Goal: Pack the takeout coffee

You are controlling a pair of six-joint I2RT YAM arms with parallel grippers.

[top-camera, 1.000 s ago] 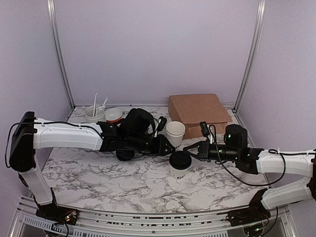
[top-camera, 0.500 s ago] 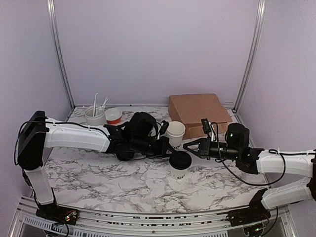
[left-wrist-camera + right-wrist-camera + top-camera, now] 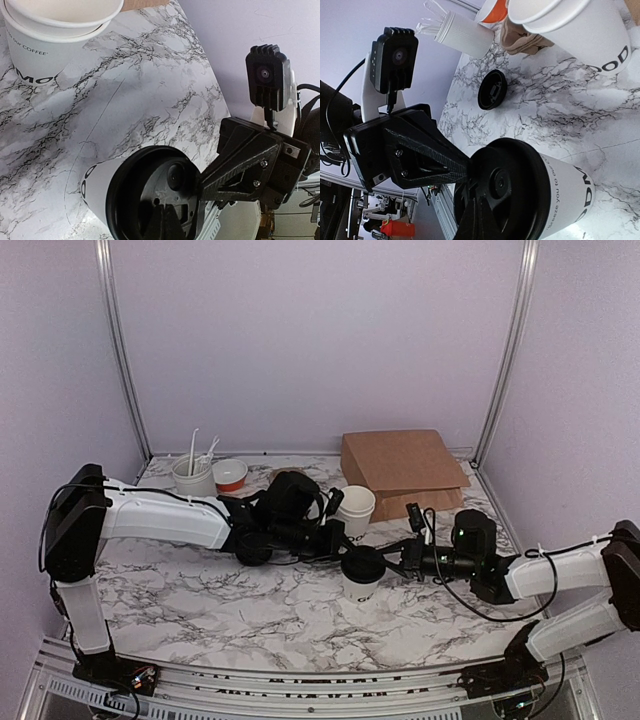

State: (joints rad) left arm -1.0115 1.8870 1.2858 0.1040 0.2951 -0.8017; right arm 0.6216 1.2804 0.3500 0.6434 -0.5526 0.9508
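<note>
The takeout coffee (image 3: pixel 363 578), a white paper cup with black lettering and a black dome lid, stands upright on the marble table. It also shows in the left wrist view (image 3: pixel 150 195) and in the right wrist view (image 3: pixel 535 195). My left gripper (image 3: pixel 337 541) is shut, with its tip against the lid's left side (image 3: pixel 165 210). My right gripper (image 3: pixel 396 557) is shut, with its tip against the lid's right side (image 3: pixel 478 204). Neither gripper holds the cup.
A stack of lidless white cups (image 3: pixel 355 508) stands just behind the coffee. A brown paper bag (image 3: pixel 402 470) lies at the back right. A loose flat black lid (image 3: pixel 492 90) lies under the left arm. A utensil cup (image 3: pixel 192 475) and an orange bowl (image 3: pixel 231 474) stand at the back left.
Both grippers have closed in on the lidded cup from either side. The right gripper, open a second ago, has dropped lower and is now shut. The cup has not moved.
</note>
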